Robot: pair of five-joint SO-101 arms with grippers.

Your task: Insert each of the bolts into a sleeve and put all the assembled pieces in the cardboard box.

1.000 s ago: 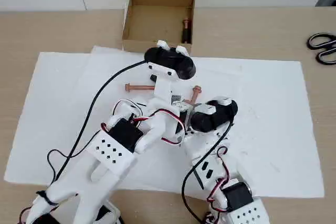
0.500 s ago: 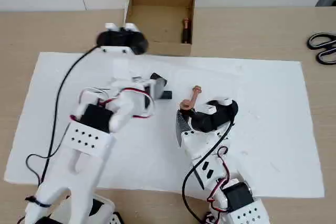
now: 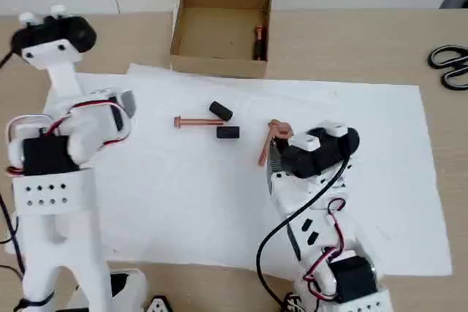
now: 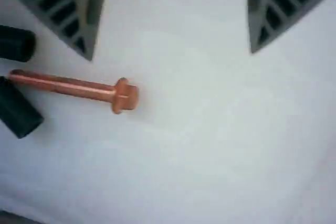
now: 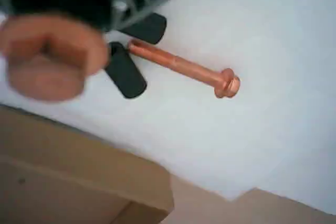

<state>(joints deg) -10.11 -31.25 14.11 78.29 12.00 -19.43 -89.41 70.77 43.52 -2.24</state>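
The wooden worktop (image 3: 365,42) is carrying a large white sheet (image 3: 183,202) that is covering most of its middle, with bare wood showing along the far side and at both ends. The cardboard box (image 3: 219,66) is sitting open on the bare wood at the far side, its near wall meeting the sheet's far edge. A pair of scissors (image 3: 450,63) is lying on bare wood at the right end, well apart from the box. On the sheet a copper bolt (image 3: 197,121) is lying on its side, head to the left, its tip pointing between two black sleeves: one sleeve (image 3: 221,111) is lying tilted just beyond the tip, the other sleeve (image 3: 227,133) just nearer.
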